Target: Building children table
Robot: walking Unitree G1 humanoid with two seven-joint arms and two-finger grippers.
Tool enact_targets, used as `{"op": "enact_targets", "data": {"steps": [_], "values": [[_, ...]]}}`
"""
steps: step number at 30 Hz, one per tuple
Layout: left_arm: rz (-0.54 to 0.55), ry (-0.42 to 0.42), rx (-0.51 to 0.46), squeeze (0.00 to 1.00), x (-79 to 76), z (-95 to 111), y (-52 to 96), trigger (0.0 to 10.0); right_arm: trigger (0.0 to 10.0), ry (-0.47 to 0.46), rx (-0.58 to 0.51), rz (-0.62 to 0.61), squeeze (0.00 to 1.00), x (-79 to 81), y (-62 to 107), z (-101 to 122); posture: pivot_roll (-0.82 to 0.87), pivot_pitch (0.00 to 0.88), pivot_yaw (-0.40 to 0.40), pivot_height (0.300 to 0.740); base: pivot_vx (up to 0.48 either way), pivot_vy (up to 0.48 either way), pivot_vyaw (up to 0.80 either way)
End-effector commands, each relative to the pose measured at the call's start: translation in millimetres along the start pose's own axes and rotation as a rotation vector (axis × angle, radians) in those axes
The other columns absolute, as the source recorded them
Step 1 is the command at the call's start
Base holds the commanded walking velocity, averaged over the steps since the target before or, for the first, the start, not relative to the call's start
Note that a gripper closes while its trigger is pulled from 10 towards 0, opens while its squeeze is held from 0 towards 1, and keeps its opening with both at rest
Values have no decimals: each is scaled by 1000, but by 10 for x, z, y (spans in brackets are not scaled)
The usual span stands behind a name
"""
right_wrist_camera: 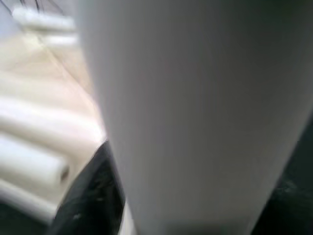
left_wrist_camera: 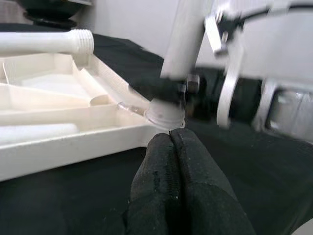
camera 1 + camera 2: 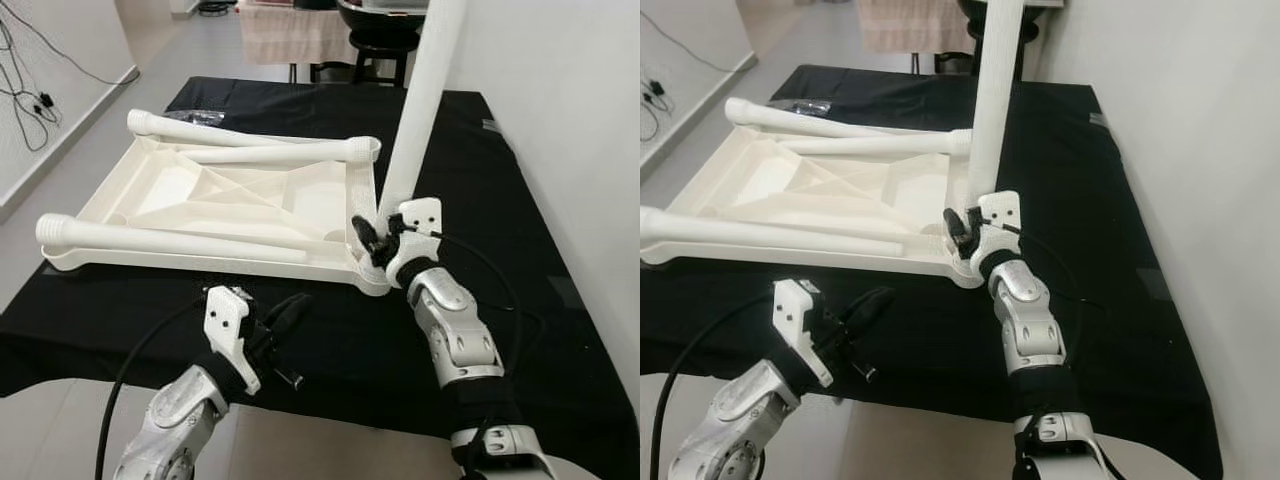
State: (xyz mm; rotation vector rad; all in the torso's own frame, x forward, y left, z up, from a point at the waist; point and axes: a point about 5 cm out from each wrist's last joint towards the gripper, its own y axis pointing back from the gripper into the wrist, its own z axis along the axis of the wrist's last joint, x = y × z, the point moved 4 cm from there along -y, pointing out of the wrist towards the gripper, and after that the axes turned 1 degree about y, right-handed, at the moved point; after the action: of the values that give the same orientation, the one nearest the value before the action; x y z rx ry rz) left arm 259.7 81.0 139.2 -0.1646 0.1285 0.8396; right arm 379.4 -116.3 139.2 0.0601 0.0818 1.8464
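Observation:
A white plastic tabletop [image 3: 160, 265] lies upside down on the black cloth. One white table leg [image 3: 425, 95] stands upright at its near right corner, and my right gripper [image 3: 372, 240] is shut on that leg's base. Three other white legs [image 3: 170, 240] lie flat across the tabletop. My left gripper [image 3: 290, 310] hovers low over the cloth in front of the tabletop's near edge, fingers [image 2: 171, 186] pressed together and holding nothing. The left wrist view looks at the upright leg's base [image 2: 164, 112] sitting in the corner socket.
The black-covered table [image 3: 540, 300] runs along a white wall on the right. Its near edge is just under my arms. A stool [image 3: 385, 40] and a cloth-draped piece stand beyond the far end. Cables [image 3: 25, 95] hang down the wall at the left.

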Motion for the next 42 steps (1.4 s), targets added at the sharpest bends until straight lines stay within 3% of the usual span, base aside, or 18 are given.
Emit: {"op": "enact_targets", "data": {"steps": [1,2,3,4,5,9,10,19,20,27,34,35,37,39,41,42], "values": [[6,5,6,0,-3,-27,9,10000,10000,31,7,92,1000,55,-36,94,28,104,-30,740,0,0,0],[6,5,6,0,-3,-27,9,10000,10000,31,7,92,1000,55,-36,94,28,104,-30,740,0,0,0],[3,8,7,0,-4,-29,7,10000,10000,37,-16,197,0,103,-64,188,26,103,-27,740,0,0,0],[0,10,8,0,-6,-33,3,10000,10000,76,-53,389,0,201,-57,312,26,100,-25,740,0,0,0],[-1,11,8,0,-7,-34,0,10000,10000,106,-65,474,0,240,-40,348,27,100,-25,740,0,0,0],[-1,12,9,0,-10,-40,-5,10000,10000,146,-86,621,0,289,0,396,28,97,-23,740,0,0,0],[-1,13,9,0,-12,-42,-6,10000,10000,143,-82,713,0,319,7,431,30,96,-24,740,0,0,0],[1,16,11,0,-21,-52,-6,10000,10000,140,-26,797,0,291,-61,423,41,91,-28,740,0,0,0],[1,16,11,0,-24,-53,-5,10000,0,133,-23,791,0,277,-78,424,43,91,-29,740,0,0,0],[1,20,13,0,-35,-60,-2,10000,0,117,-12,774,0,133,-108,389,41,93,-30,740,0,0,0],[0,23,13,0,-44,-65,10,10000,0,139,15,625,0,-67,-104,243,33,97,-38,740,0,0,0],[0,24,14,0,-44,-67,18,10000,0,117,60,472,0,-93,-87,49,32,96,-39,740,0,0,0],[-1,24,14,0,-44,-67,19,10000,0,112,88,398,0,-102,-72,-47,32,96,-39,740,0,0,0],[-1,24,15,0,-39,-66,27,10000,0,127,135,184,0,-185,-59,-188,29,99,-38,740,0,0,0],[-1,24,15,0,-37,-66,30,10000,0,132,139,141,0,-210,-62,-207,29,99,-38,740,0,0,0],[-1,24,16,0,-26,-65,32,10000,0,93,116,109,0,52,28,-259,23,99,-30,740,0,0,0]]}}
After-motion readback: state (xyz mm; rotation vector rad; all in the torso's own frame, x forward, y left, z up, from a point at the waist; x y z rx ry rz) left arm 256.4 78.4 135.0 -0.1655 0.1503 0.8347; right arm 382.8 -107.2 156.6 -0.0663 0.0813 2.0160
